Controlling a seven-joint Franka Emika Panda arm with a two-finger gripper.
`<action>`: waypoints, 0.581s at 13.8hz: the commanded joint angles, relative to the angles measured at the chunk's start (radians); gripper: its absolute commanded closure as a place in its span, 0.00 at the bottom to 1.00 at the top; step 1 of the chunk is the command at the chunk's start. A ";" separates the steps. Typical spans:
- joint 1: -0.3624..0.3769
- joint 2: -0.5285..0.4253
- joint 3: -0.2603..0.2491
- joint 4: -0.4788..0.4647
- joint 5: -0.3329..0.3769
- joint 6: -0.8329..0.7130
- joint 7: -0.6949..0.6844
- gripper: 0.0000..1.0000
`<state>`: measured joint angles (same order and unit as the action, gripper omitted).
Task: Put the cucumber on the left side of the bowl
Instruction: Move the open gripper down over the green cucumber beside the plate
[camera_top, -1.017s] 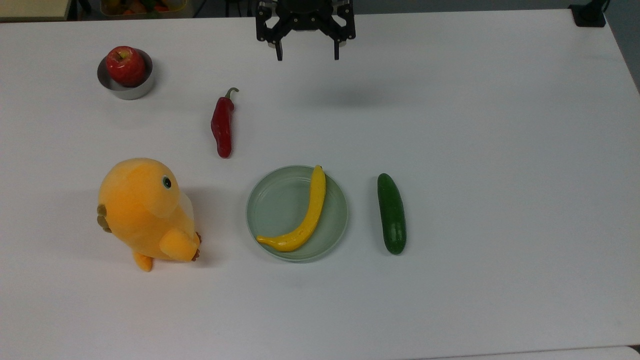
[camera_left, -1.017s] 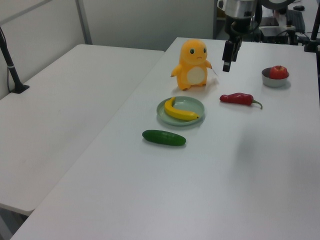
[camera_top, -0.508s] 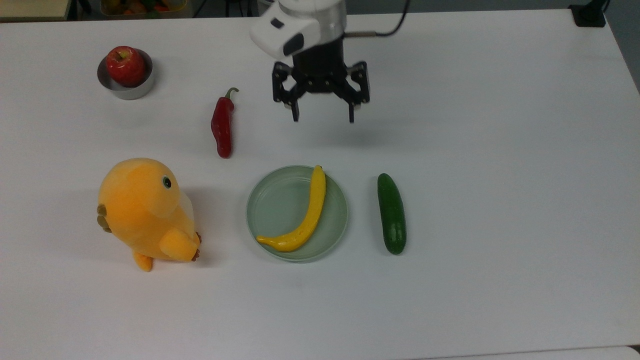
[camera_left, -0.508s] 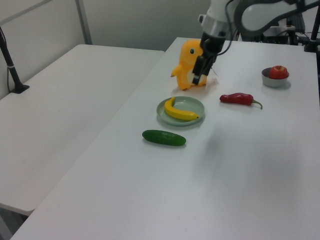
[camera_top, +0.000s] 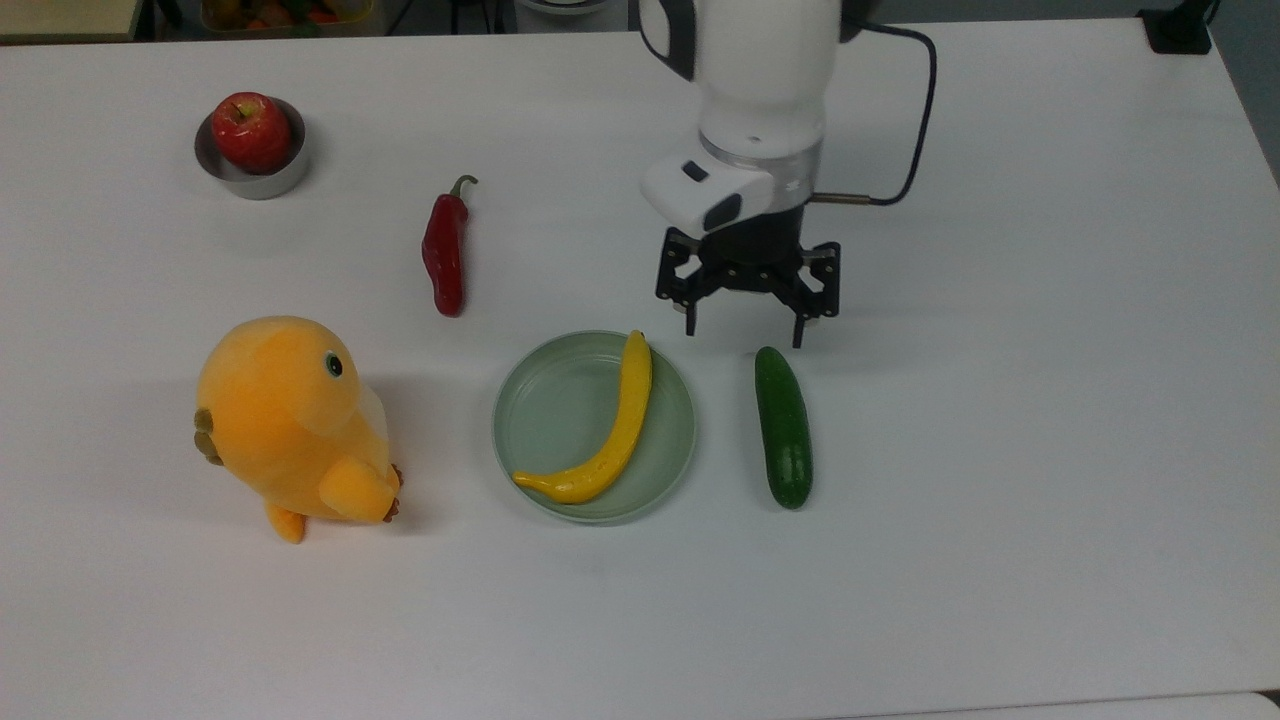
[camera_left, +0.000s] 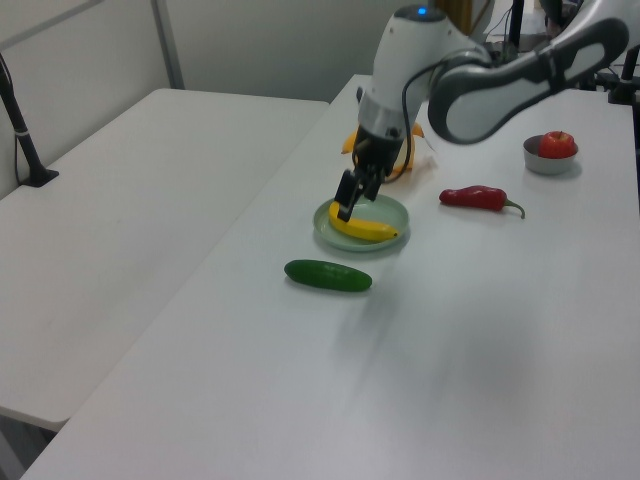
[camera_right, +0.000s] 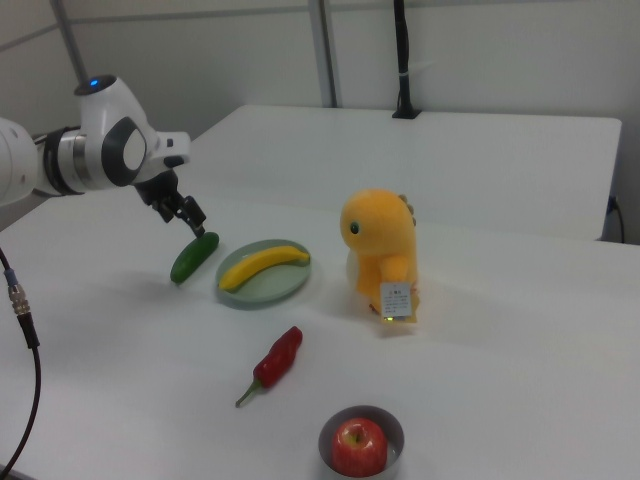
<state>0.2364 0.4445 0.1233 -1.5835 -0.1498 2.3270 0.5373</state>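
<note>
While the gripper (camera_top: 744, 338) hung over the white desk (camera_top: 1000, 300) with its fingers (camera_top: 798, 335) spread wide and nothing between them, the items lay as follows, all clock directions read in the top view.

Item 1: the cucumber (camera_top: 783, 427), dark green and smooth, lay flat on the desk with its long axis running roughly 12 to 6 o'clock. It sat just beside the pale green dish (camera_top: 545, 400), at the dish's 3 o'clock, not touching it. The gripper's fingers were near its upper end, at about 12 o'clock from the cucumber, and apart from it.

Item 2: the bowl (camera_top: 250, 178), small, steel and shiny, stood well apart from the cucumber, at about 10 o'clock from it, near the desk's far corner. A red apple (camera_top: 251, 130) sat inside it.

Item 3: the yellow banana (camera_top: 603, 437), curved, lay in the pale green dish along its 3 o'clock side.

Item 4: the red chili (camera_top: 445, 255) lay at 11 o'clock from the dish, stem towards 12 o'clock.

Item 5: the orange plush toy (camera_top: 290, 425) stood at 9 o'clock from the dish.
</note>
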 joint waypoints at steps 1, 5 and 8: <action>0.063 0.094 -0.016 0.071 -0.076 0.029 0.088 0.00; 0.084 0.190 -0.024 0.144 -0.151 0.063 0.162 0.00; 0.083 0.252 -0.025 0.180 -0.191 0.086 0.168 0.00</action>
<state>0.3035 0.6319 0.1177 -1.4664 -0.3090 2.3877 0.6793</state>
